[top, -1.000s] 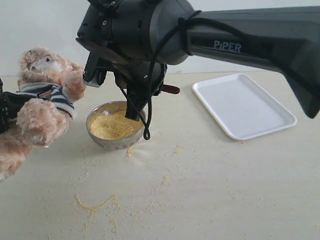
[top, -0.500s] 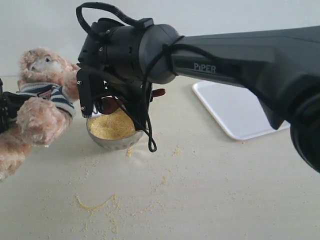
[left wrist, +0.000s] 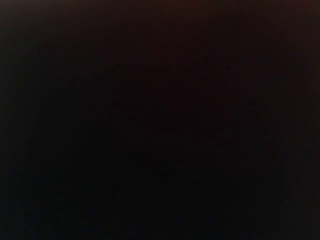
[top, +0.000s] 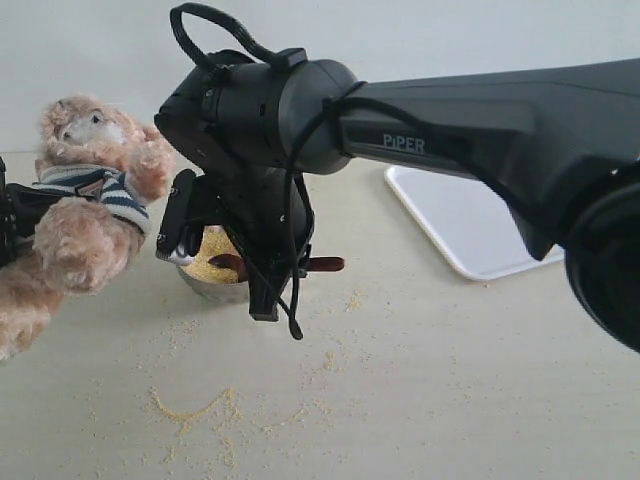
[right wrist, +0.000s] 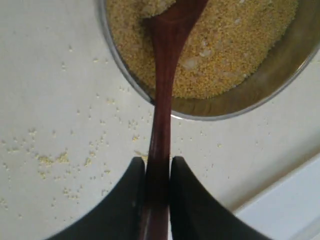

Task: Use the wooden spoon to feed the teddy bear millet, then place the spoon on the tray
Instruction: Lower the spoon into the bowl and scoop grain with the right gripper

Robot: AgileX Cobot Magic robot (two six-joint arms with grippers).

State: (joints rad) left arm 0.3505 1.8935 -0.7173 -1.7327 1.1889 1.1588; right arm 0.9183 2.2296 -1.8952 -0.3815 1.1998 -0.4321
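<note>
The teddy bear [top: 85,200] leans at the far left, with my left gripper [top: 12,222] showing as a black part shut on its side. The left wrist view is fully dark. My right gripper [right wrist: 157,162] is shut on the handle of the wooden spoon [right wrist: 162,100]. The spoon's round end lies in the millet [right wrist: 225,45] that fills the steel bowl [right wrist: 240,102] and carries some grains. In the exterior view the right gripper [top: 268,285] hangs over the bowl's near side, hiding most of the bowl [top: 212,290]. The spoon [top: 320,264] lies level there, handle pointing right.
The white tray [top: 470,230] lies at the back right, partly behind the right arm; its corner [right wrist: 295,205] shows in the right wrist view. Loose millet grains [top: 190,408] are scattered over the table in front of the bowl.
The right gripper has dropped lower and turned in front of the bowl, bringing the spoon down level into the millet. The bear and the left gripper have not moved.
</note>
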